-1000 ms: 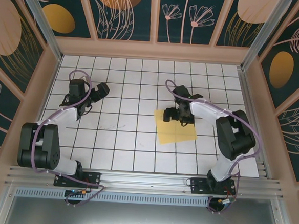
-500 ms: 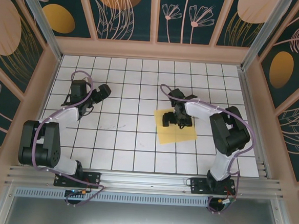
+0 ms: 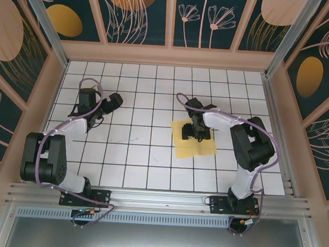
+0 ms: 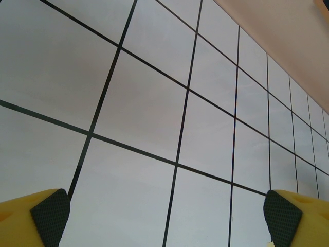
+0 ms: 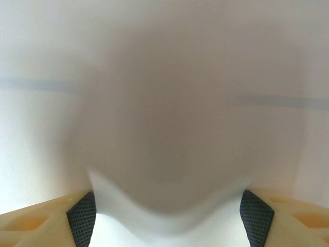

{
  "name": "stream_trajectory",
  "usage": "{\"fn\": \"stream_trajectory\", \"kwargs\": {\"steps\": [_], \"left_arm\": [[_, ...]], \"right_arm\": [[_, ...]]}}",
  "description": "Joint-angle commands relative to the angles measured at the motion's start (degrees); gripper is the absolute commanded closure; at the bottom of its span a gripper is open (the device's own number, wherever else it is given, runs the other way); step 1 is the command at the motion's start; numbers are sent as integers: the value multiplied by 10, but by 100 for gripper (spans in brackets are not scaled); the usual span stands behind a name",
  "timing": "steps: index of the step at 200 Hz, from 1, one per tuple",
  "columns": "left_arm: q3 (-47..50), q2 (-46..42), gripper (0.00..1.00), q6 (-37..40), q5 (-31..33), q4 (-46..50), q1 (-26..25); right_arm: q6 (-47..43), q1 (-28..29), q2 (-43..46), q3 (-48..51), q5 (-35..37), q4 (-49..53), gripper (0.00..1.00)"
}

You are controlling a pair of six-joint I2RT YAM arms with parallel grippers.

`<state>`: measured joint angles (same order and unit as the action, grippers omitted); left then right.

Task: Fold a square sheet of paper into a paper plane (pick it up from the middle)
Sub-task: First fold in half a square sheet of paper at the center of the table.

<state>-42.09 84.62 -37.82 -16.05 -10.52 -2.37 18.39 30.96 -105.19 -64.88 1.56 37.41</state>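
Square sheet of paper (image 3: pixel 195 149) is lying on table (image 3: pixel 134 155) directly under right gripper (image 3: pixel 198 131), its jaws standing apart, paper bulging between them; left gripper (image 3: pixel 108 102) is hovering spread wide, well apart leftward.

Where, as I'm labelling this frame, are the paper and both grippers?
paper (image 3: pixel 196 150): top view, bare near part of the sheet.
right gripper (image 3: pixel 197 134): top view, midway between its fingertips, on the paper's far half.
left gripper (image 4: pixel 164 213): left wrist view, midway between its fingertips.
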Motion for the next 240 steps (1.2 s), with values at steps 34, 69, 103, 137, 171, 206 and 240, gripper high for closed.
{"fn": "stream_trajectory", "kwargs": {"steps": [34,69,103,137,171,206,240], "left_arm": [[6,4,2,-12,-13,-20,-8],[25,-7,1,-31,-52,-32,-13],[46,-8,3,-65,-134,-62,-32],[78,-3,7,-122,-205,-140,-78],[109,15,11,-204,-231,-246,-121],[107,54,17,-254,-238,-321,-162],[99,92,24,-292,-240,-387,-182]], "right_arm": [[8,-4,-13,9,-3,-6,40],[20,-10,48,11,-171,-88,62],[101,-34,102,52,-398,-276,68],[196,-48,96,89,-506,-433,68],[263,-56,78,115,-538,-522,67],[310,-58,63,136,-553,-573,65],[331,-58,56,150,-560,-595,62]]}}
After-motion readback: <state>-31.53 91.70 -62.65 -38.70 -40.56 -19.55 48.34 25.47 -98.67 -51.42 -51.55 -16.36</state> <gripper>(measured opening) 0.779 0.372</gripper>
